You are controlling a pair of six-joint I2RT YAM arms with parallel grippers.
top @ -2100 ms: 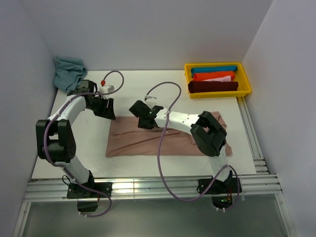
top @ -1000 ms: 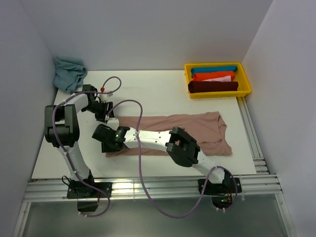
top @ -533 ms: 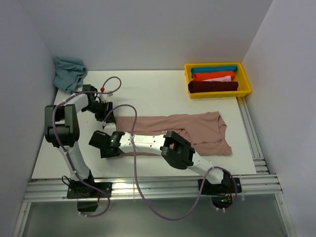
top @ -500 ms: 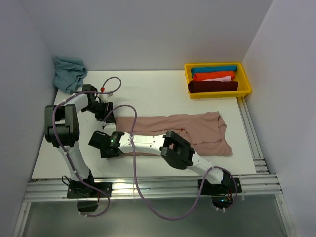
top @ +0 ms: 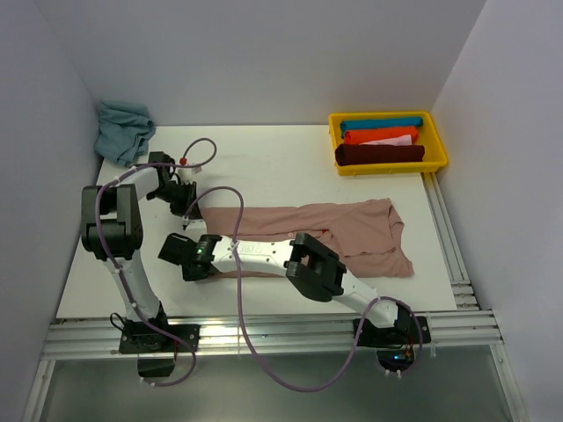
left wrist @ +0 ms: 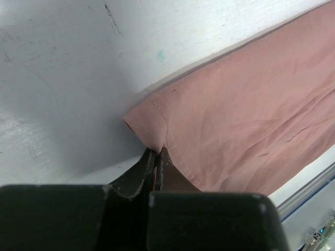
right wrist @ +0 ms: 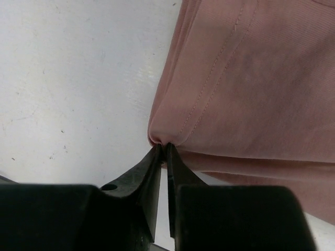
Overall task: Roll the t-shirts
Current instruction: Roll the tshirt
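Pink t-shirt (top: pixel 352 233) lies folded into a long band across the table (top: pixel 264 167), its left-end corners pinched: the far one in the left gripper (left wrist: pixel 157 155), the near one in the right gripper (right wrist: pixel 163 150) (both clamped tight on hem), likely to start an even roll. Bare tabletop flanks that end; the yellow tray (top: pixel 391 170) sits well apart, far right.

Quick count: one dusty pink cloth t-shirt (top: pixel 352 233), one crumpled light-blue cloth (top: pixel 123 127), one yellow plastic tray (top: pixel 391 169), four rolled cloths (top: pixel 380 156) inside.
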